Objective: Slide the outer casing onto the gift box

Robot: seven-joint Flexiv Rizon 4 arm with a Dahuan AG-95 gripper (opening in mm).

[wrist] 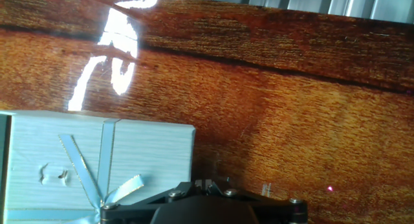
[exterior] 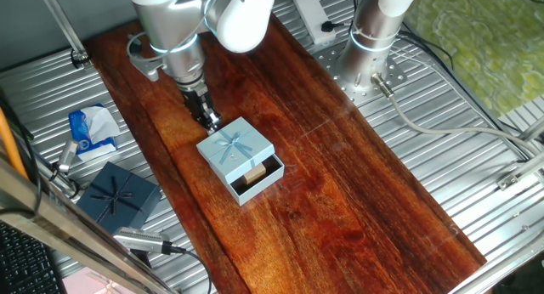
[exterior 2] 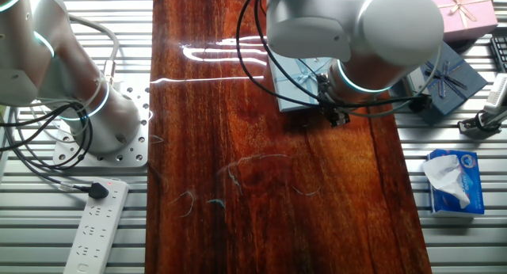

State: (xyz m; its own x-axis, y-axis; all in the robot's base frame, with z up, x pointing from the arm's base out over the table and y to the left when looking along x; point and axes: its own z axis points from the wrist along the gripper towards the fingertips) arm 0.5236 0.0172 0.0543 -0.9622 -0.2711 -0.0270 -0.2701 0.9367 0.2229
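The outer casing (exterior: 235,148), a light blue sleeve with a pale ribbon bow, lies on the wooden table. It partly covers the gift box (exterior: 248,192), whose open end sticks out toward the near right with a tan piece (exterior: 253,173) inside. My gripper (exterior: 209,121) is shut and empty, its tips low at the casing's far left edge. In the hand view the casing (wrist: 84,162) fills the lower left, and the closed fingertips (wrist: 210,184) sit just right of its edge. In the other fixed view the arm hides part of the casing (exterior 2: 295,88).
A dark navy bow-topped box (exterior: 119,195) and a tissue pack (exterior: 89,132) lie on the metal surface left of the board. A second arm's base (exterior: 374,39) stands at the back right. A pink box (exterior 2: 467,5) and a power strip (exterior 2: 95,226) lie off the board.
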